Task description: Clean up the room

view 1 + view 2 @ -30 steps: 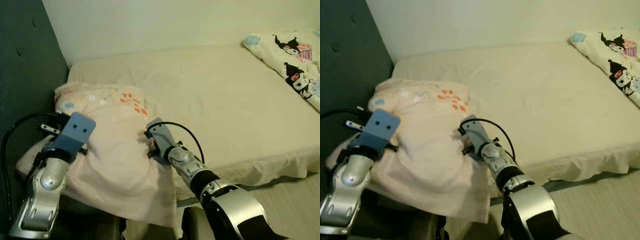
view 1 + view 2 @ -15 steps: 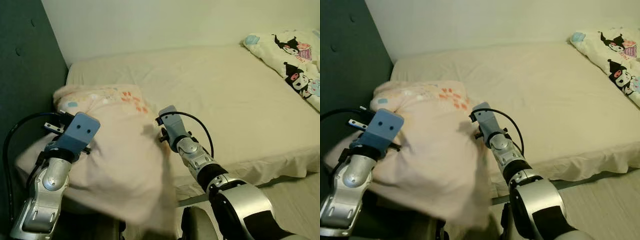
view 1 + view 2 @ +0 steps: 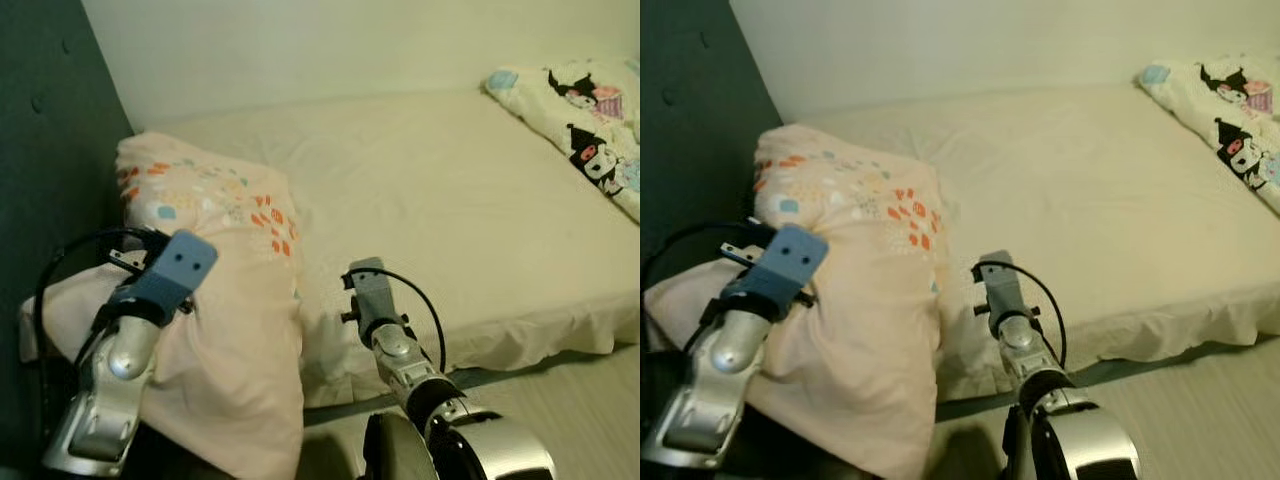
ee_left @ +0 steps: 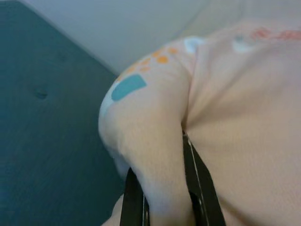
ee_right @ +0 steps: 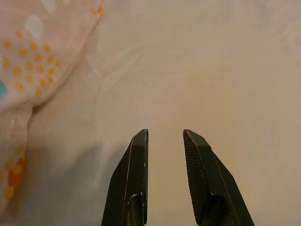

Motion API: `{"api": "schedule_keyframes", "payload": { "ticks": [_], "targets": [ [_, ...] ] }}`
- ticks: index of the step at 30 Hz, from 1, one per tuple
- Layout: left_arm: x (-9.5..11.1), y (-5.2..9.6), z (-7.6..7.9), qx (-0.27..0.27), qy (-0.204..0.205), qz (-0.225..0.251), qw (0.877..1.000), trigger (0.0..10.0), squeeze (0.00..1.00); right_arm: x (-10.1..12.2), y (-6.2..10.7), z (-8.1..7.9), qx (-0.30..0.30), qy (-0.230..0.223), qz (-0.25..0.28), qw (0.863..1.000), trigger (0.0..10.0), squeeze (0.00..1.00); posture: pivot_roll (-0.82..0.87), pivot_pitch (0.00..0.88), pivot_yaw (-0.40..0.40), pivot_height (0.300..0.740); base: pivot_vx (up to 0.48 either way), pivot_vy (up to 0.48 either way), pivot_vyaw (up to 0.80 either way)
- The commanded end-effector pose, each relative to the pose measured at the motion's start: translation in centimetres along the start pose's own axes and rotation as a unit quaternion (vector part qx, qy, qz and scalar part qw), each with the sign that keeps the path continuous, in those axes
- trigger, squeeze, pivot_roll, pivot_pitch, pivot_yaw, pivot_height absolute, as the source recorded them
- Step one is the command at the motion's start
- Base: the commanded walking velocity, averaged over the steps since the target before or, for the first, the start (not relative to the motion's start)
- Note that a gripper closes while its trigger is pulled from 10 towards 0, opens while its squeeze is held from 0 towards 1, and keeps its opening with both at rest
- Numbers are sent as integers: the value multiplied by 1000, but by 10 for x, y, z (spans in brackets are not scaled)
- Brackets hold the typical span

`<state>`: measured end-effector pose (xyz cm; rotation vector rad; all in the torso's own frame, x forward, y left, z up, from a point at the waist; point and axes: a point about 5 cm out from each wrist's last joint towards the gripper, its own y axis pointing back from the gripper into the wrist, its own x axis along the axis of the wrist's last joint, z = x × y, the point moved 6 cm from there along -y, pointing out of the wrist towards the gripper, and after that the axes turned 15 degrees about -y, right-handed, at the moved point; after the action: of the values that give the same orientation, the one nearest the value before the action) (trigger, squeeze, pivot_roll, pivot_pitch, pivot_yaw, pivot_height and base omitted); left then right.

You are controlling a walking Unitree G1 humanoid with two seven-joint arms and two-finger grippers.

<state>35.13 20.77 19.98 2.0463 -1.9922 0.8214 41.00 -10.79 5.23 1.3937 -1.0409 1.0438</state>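
The left gripper (image 4: 162, 207) was clamped on the pink pillow (image 3: 215, 290), which overhung the bed (image 3: 450, 220) at eight o'clock. The right gripper (image 5: 164, 155) hovered empty, jaws apart; straightening looked unfinished.

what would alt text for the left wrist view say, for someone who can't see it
The left gripper has its two black fingers clamped on a bulging fold of a pale pink pillow printed with orange and teal spots. To one side of it stand a dark teal padded wall and a strip of pale wall.
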Motion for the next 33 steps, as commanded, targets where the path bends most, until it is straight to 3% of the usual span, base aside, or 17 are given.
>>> {"api": "schedule_keyframes", "payload": {
  "ticks": [1,2,4,5,6,7,9,13,14,16,17,18,21,24,33],
  "targets": [
    [-33,-2,-19,36,-14,-58,998,10000,0,-12,8,0,13,-3,6,1000,10000,0,145,246,-19,610,0,0,0],
    [-33,-2,-19,36,-14,-58,998,10000,0,-12,8,0,13,-3,6,1000,10000,0,145,246,-19,610,0,0,0],
    [-63,3,-19,29,13,-118,993,10000,0,-15,12,3,20,-2,14,1000,10000,0,143,245,-18,610,0,0,0],
    [-63,3,-19,29,13,-118,993,10000,0,-15,12,3,20,-2,14,1000,10000,0,143,245,-18,610,0,0,0],
    [-81,11,-18,24,30,-156,987,10000,0,-15,13,9,14,-7,17,1000,10000,0,134,244,-11,610,0,0,0],
    [-108,29,-17,19,42,-208,977,10000,0,-10,13,18,6,-15,30,999,10000,0,131,241,-7,610,0,0,0],
    [-108,29,-17,19,42,-208,977,10000,0,-10,13,18,6,-15,30,999,10000,0,131,241,-7,610,0,0,0],
    [-129,56,-14,10,39,-250,968,10000,0,15,10,23,8,-26,73,997,10000,0,118,238,2,610,0,0,0],
    [-129,56,-14,10,39,-250,968,10000,0,15,10,23,8,-26,73,997,10000,0,118,238,2,610,0,0,0],
    [-118,74,9,-51,98,-223,968,10000,0,49,5,22,19,-23,120,992,10000,0,118,236,0,610,0,0,0],
    [-118,74,9,-51,98,-223,968,10000,0,49,5,22,19,-23,120,992,10000,0,118,236,0,610,0,0,0],
    [-107,80,21,-82,121,-202,968,10000,0,61,2,23,21,-23,131,991,10000,0,118,233,-10,610,0,0,0],
    [-98,84,31,-107,142,-184,967,10000,0,67,1,23,24,-24,136,990,10000,0,118,233,-10,610,0,0,0],
    [-73,87,60,-147,203,-160,955,10000,0,73,-3,22,27,-22,129,991,10000,0,120,230,-14,610,0,0,0],
    [-50,75,71,-155,250,-144,945,10000,0,76,-5,20,33,-16,127,991,10000,0,112,221,-14,610,0,0,0]
  ]
}}
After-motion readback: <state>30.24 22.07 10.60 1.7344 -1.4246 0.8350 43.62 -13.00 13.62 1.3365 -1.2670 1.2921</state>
